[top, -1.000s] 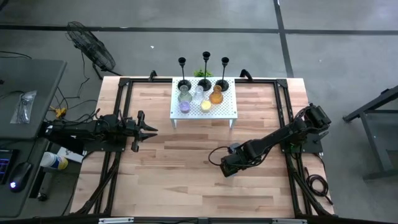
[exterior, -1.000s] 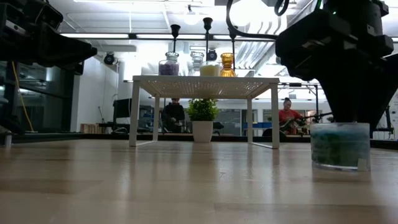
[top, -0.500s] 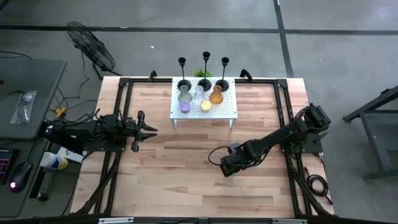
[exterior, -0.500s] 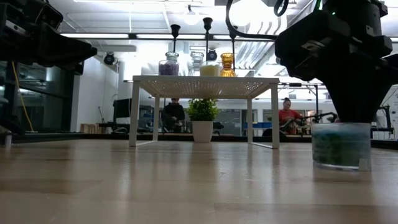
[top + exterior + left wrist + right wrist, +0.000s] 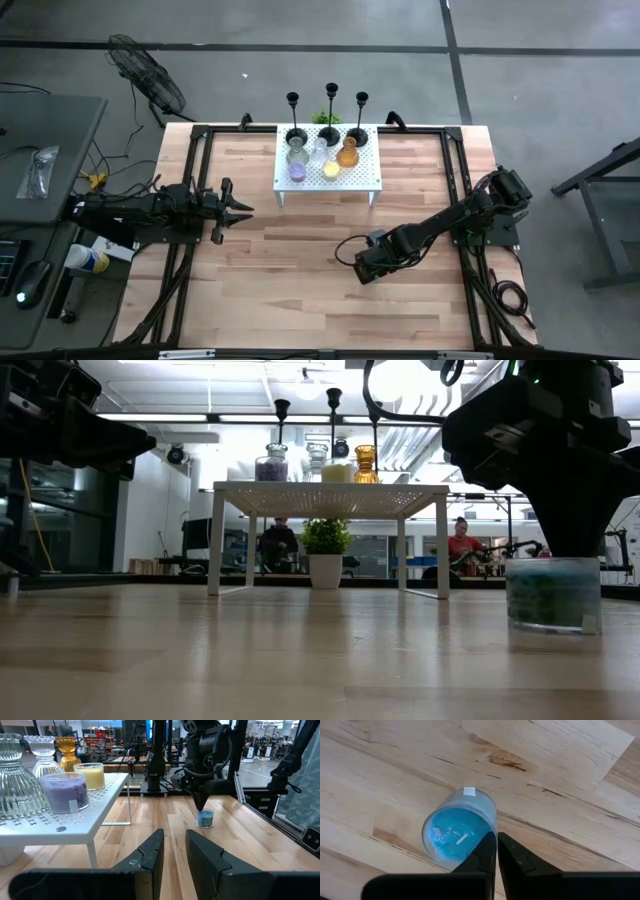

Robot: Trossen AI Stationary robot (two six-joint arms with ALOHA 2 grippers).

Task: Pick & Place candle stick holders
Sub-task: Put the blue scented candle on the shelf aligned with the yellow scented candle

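Observation:
A blue glass votive cup (image 5: 455, 832) stands on the wooden table right of centre (image 5: 376, 238), with my right gripper (image 5: 497, 851) shut on its rim from above. Three tall black candlesticks (image 5: 331, 95) stand with their bases on the far edge of a white perforated shelf (image 5: 362, 181). The shelf also carries purple (image 5: 297, 172), yellow (image 5: 331, 169), orange (image 5: 347, 154) and clear (image 5: 297, 154) cups. My left gripper (image 5: 238, 208) waits open at the table's left, level, pointing right and touching nothing. My right gripper pinches the blue cup's glass wall at the rim (image 5: 490, 827). One finger (image 5: 482, 851) is inside over the blue wax and the other (image 5: 512, 855) is outside. The fingers come from above, pointing down. The cup stays upright with its base (image 5: 553, 626) on the table.
The white shelf stands on legs at the table's far middle, with a small potted plant (image 5: 325, 548) behind it. Black frame rails (image 5: 190, 200) run along the table's sides. Bare wood lies between the shelf and the near edge. People sit in the room beyond the table.
My right gripper has shut on the blue cup's rim, closing from either side of the glass wall. The cup has shifted slightly toward the table's right and stays upright on the wood.

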